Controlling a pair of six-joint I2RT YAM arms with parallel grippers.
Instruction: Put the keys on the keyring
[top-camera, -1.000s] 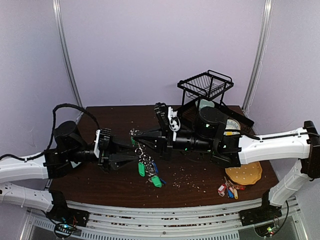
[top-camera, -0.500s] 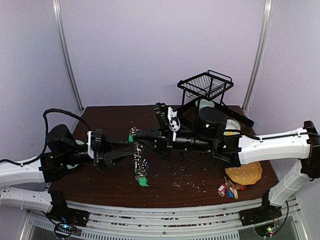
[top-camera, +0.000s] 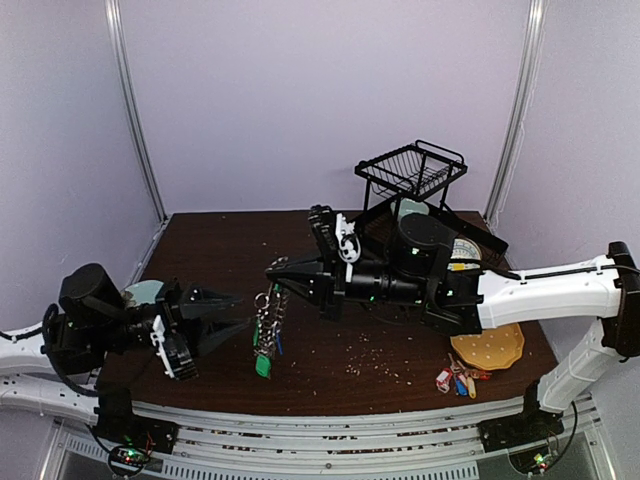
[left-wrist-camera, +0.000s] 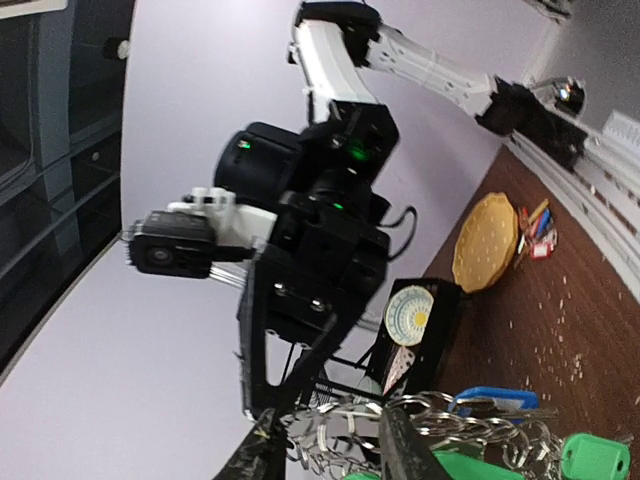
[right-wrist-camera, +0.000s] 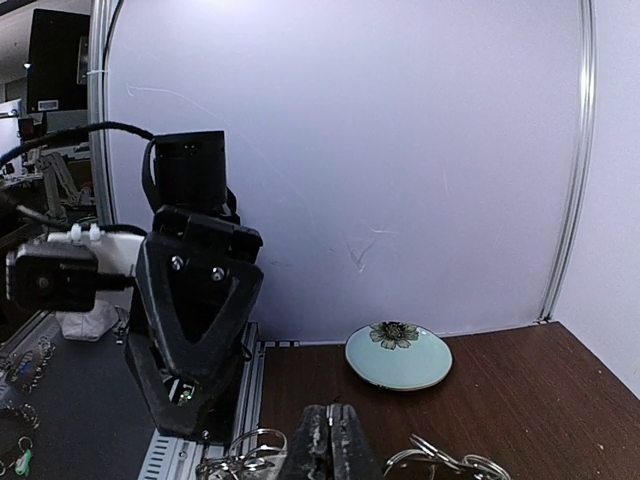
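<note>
Top external view: the right gripper (top-camera: 272, 267) has its jaws pinched shut on the top of the keyring (top-camera: 266, 325), which dangles straight below that gripper over the counter (top-camera: 220, 240). The left gripper (top-camera: 243, 310), jaws spread and holding nothing, sits just left of and lower than the right gripper, apart from the ring. Loose keys (top-camera: 457, 380) lie well right of that gripper. I judge the ring should hang steady while one loop is pinched and opened.
</note>
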